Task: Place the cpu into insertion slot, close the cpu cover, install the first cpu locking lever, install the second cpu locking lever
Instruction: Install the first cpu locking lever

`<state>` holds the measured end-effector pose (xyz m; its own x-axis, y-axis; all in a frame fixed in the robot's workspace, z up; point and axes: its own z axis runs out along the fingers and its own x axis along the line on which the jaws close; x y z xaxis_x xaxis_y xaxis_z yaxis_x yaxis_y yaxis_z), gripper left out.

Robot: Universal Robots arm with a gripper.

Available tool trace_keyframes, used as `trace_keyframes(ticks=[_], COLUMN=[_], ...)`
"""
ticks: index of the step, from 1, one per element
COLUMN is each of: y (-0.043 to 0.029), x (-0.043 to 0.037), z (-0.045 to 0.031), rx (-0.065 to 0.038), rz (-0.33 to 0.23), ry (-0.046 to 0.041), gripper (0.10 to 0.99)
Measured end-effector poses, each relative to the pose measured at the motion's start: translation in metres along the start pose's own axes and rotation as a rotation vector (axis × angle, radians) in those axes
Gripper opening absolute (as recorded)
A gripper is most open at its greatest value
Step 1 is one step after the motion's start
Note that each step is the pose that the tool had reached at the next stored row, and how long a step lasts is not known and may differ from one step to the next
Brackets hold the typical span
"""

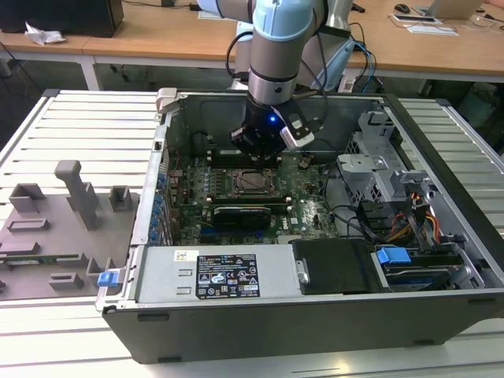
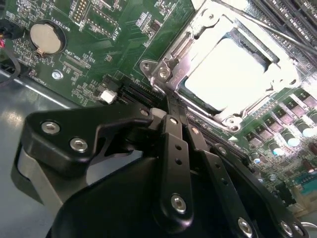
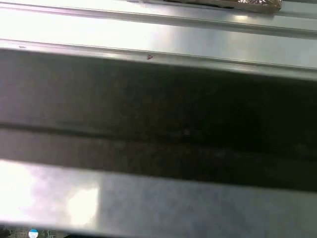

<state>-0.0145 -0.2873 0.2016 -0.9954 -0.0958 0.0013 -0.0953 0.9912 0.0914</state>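
seen in the exterior view at upper centre of the frame: gripper (image 1: 253, 146) low inside the open computer case (image 1: 441, 311), hanging just above and behind the insertion slot (image 1: 253, 182) on the green motherboard (image 1: 303, 206); no contact to be made out from there.

in the second wrist view, cpu (image 2: 233, 74) lying flat in the socket at upper right of the frame, bright silver top glaring; cpu cover (image 2: 185, 59) down around it as a shiny frame, so chip seated and cover apparently closed; thin wire locking lever (image 2: 262, 22) running diagonally across the top right, seemingly not yet latched.

black fingers (image 2: 174, 136) narrowed almost together, holding nothing visible, tips reaching up-frame toward the near left corner of the cover by its screw; socket lying ahead and to the right of the tips, close but apparently not touching.

coin battery (image 2: 45, 38) at upper left, well apart.
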Motion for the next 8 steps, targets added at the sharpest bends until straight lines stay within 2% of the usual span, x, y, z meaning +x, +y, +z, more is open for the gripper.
trace_keyframes(ticks=[8], y=[-0.0001], x=[-0.0008], z=[-0.0013], rx=[0.001], rz=[0.0], ry=[0.0007], gripper=[0.106])
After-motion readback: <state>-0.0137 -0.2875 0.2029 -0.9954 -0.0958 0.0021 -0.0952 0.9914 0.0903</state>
